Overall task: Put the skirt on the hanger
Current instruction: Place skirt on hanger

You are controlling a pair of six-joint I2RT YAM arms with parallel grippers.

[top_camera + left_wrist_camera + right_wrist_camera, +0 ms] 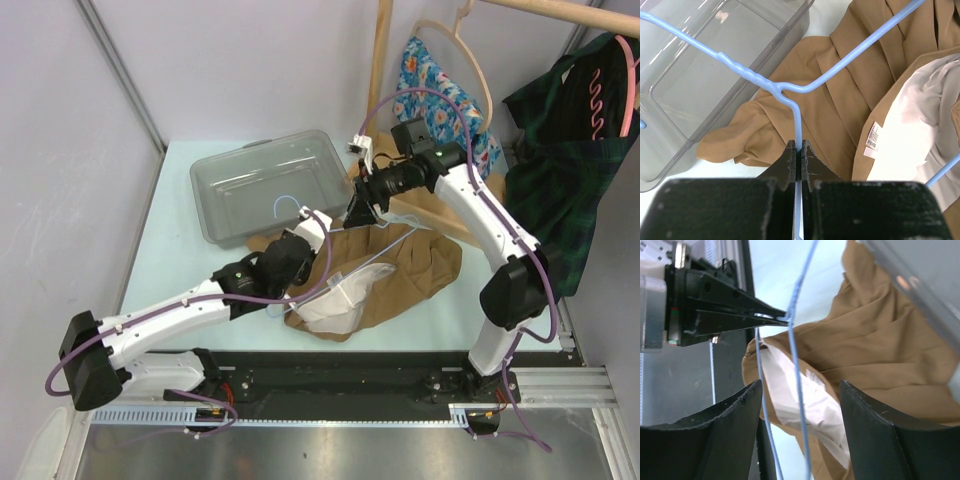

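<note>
The tan skirt (410,270) lies crumpled on the table, its white lining (335,300) turned up at the near end. A thin blue wire hanger (790,90) lies across it, one arm running over the waistband. My left gripper (799,150) is shut on the hanger's wire just below the twisted neck. My right gripper (801,390) hovers over the skirt (880,355) with its fingers (735,425) apart; two blue strands of the hanger (799,355) pass between them untouched. In the top view the right gripper (358,212) sits just right of the left gripper (308,232).
A clear grey bin (265,185) stands behind the skirt at the back left. At the back right a wooden rack post (380,50) carries a wooden hanger (470,80), a floral garment (430,70) and a dark green plaid garment (570,170).
</note>
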